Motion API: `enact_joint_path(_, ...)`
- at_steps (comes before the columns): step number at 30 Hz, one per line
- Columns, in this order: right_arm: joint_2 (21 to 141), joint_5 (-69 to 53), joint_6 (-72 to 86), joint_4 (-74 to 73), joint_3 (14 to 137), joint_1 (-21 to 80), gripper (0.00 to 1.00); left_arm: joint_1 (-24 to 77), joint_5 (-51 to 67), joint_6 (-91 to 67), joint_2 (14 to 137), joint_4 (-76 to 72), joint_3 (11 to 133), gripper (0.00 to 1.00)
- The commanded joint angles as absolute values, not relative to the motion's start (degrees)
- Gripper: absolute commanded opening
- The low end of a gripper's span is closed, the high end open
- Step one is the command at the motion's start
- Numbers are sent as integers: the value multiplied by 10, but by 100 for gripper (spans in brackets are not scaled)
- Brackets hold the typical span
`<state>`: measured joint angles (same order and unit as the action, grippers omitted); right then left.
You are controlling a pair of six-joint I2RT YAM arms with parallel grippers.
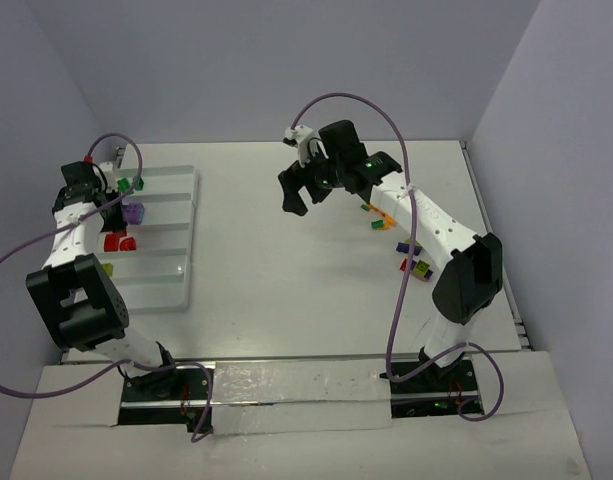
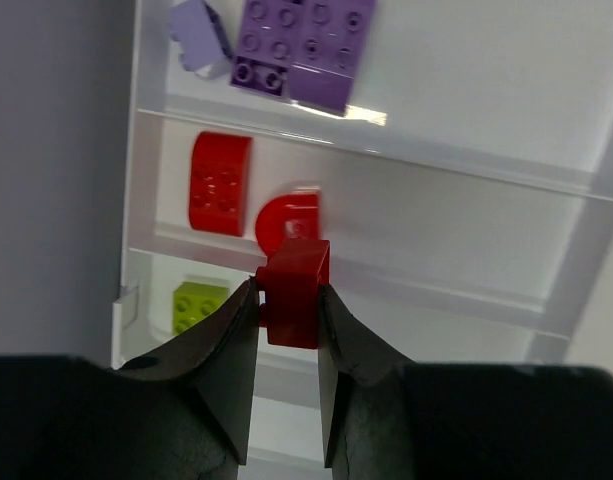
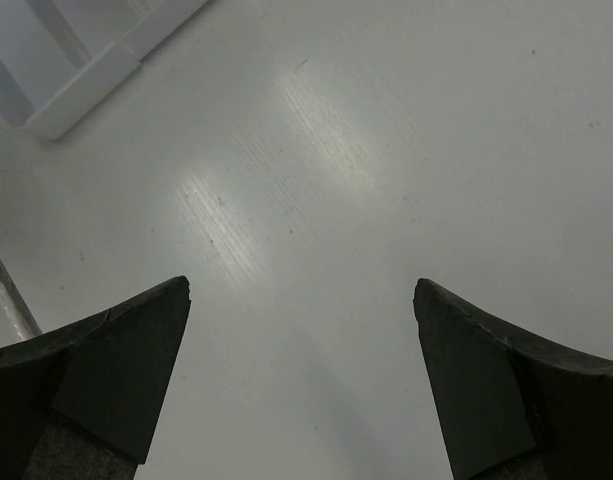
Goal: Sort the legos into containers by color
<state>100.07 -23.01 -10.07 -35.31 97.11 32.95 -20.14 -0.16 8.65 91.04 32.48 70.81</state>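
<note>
left gripper [image 2: 287, 293]: red brick [image 2: 296, 262] is clamped above the tray [image 2: 466, 215], near two loose red legos [image 2: 221, 183] | right gripper [image 3: 301, 300]: jaws are spread wide over the table [image 3: 386, 120]

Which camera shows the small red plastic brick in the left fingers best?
Left wrist: the small red plastic brick sits close-up, pinched between the left fingers. Top external leaves it indistinct; right wrist misses it.

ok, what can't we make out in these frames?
- Top view: loose bricks by the right arm are tiny, partly under it; no count.
- Top view: left arm overlaps its fingers; grip on the red brick unseen there.
- Left wrist: fingers cover the tray's nearest compartments.
- Right wrist: only table and a tray corner.
</note>
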Motion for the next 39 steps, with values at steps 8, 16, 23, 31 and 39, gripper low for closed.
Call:
enact_joint_path(8, 1021, -207, -94, -395, 1020, 323, 100, -236, -56, 120, 976, 242, 724, 0)
enact_joint_path(16, 1026, -208, -92, -399, 1022, 323, 100, -239, -74, 132, 1007, 222, 741, 3)
enact_joint_path(23, 1025, -209, -93, -396, 1014, 323, 100, -239, -104, 155, 1017, 207, 741, 4)
enact_joint_path(31, 1027, -213, -94, -396, 1017, 324, 100, -240, -127, 178, 1024, 195, 736, 15)
enact_joint_path(39, 1027, -216, -93, -394, 1016, 323, 100, -240, -142, 190, 1034, 188, 737, 40)
